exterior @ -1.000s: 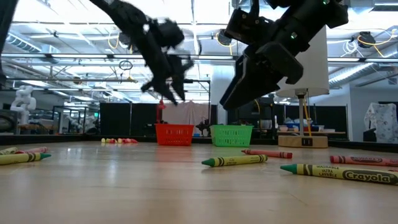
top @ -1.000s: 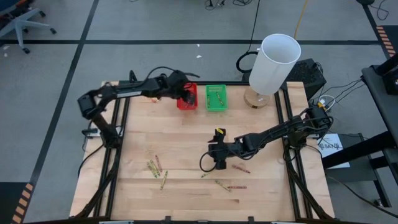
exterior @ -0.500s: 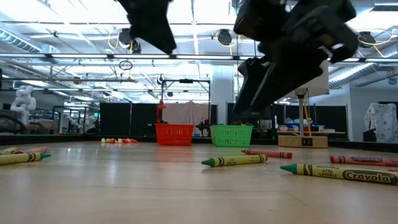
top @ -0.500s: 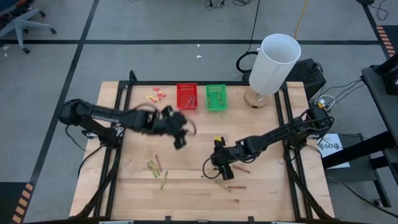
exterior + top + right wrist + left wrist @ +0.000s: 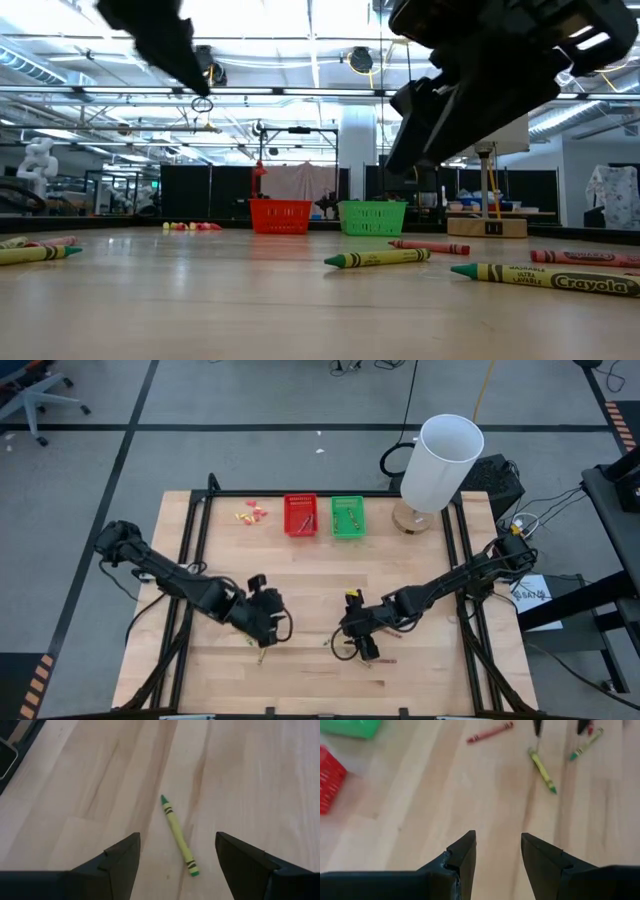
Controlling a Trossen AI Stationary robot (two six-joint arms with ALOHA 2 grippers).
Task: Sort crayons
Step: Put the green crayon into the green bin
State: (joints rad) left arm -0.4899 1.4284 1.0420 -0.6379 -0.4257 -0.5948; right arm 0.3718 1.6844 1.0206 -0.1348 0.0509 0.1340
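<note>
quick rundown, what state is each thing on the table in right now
left gripper: open, empty, above bare wood
right gripper: open, empty, hovering over a green crayon that lies flat
red basket: upright at the table's far edge, crayons inside
green basket: upright beside the red one, crayons inside
loose crayons: lying flat on the table
white cylinder: standing upright on its wooden base

The red basket is cut off by the left wrist view's edge.
</note>
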